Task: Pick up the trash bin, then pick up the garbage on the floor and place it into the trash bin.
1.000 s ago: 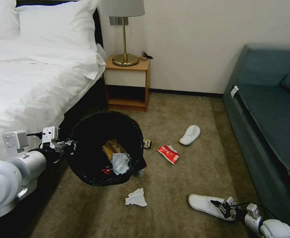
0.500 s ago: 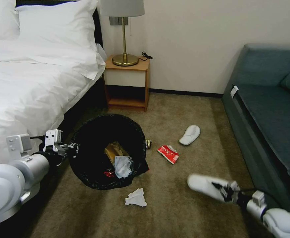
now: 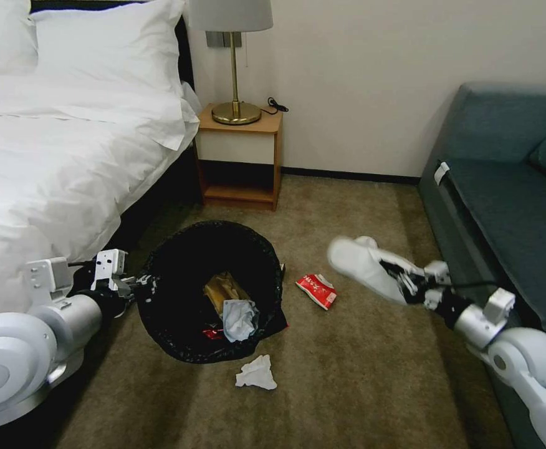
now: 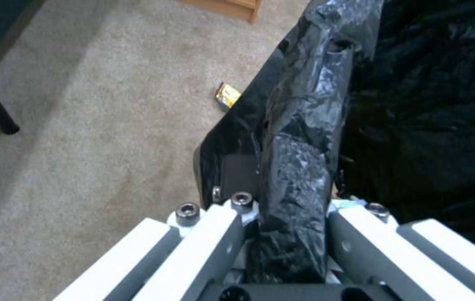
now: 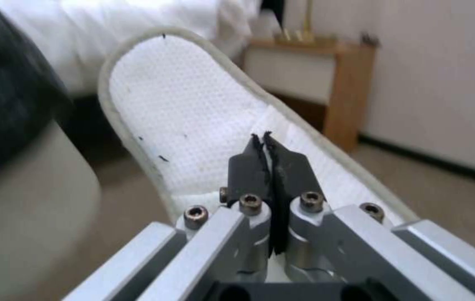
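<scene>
The trash bin (image 3: 173, 262), lined with a glossy black bag, hangs tilted beside the bed, its mouth facing me. My left gripper (image 3: 137, 284) is shut on its rim (image 4: 298, 125). Inside lie a tan paper bag (image 3: 222, 288), a crumpled tissue (image 3: 239, 317) and a red scrap. My right gripper (image 3: 402, 280) is shut on a white slipper (image 3: 360, 262), held in the air to the right of the bin; the pads (image 5: 248, 163) pinch its upper band (image 5: 181, 104). A red wrapper (image 3: 316, 290) and a white tissue (image 3: 256, 373) lie on the carpet floor (image 3: 348, 374). A gold wrapper (image 4: 227, 95) lies near the bin.
The white bed (image 3: 55, 156) fills the left side. A wooden nightstand (image 3: 240, 156) with a brass lamp (image 3: 234, 62) stands against the far wall. A teal sofa (image 3: 510, 206) runs along the right. Open carpet lies between bin and sofa.
My right gripper has lifted the slipper off the carpet and carried it up and leftward, toward the bin. The left arm and the bin have shifted slightly rightward and lower.
</scene>
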